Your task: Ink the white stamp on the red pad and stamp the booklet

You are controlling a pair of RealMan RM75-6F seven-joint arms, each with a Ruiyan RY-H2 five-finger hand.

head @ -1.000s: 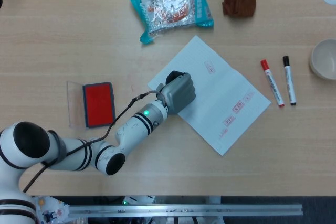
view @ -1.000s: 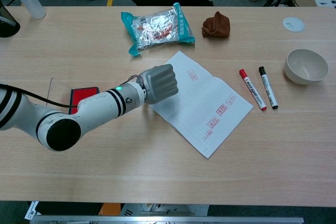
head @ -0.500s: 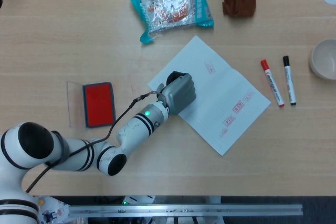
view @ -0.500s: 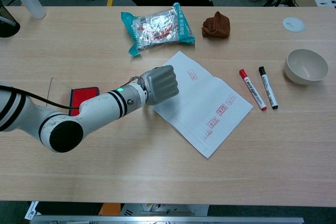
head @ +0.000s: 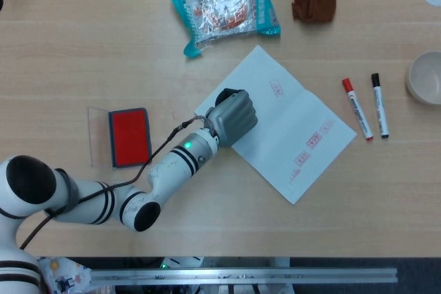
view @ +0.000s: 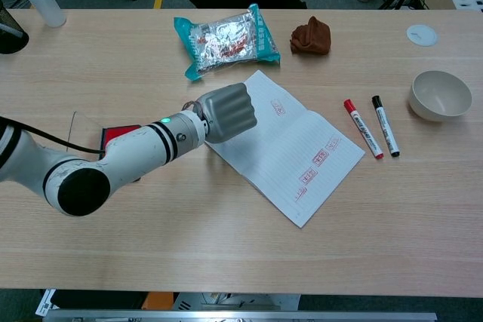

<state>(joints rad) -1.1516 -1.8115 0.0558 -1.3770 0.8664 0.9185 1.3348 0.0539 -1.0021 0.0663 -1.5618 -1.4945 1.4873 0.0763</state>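
- While the left hand (head: 232, 116) sits fisted over the near-left corner of the booklet (head: 289, 135), its fingers are curled tight; the white stamp is not visible, presumably enclosed in the fist, so whether anything is actually held cannot be told. Right hand is in neither view.
- Risk: the forearm crosses just beside the red pad (head: 129, 137) and its clear lid (head: 98, 135); a careless swing toward the ink could knock either one.
- Risk: the booklet lies loose on the table (view: 226, 246) with nothing pinning it. A slanted press or a drag on lift-off could skew the page or smear the print.
- Risk: several red marks (head: 313, 140) already sit on the right-hand page. Landing on one gives a double impression; a dry stamp face gives a faint one.
- Risk: if the fist loosens, the stamp could tip and mark the paper at an angle.
- Farther off, the markers (head: 365, 106), bowl (view: 440, 96), foil packet (view: 226, 39) and brown cloth (view: 311, 38) lie well apart from the hand; low concern.
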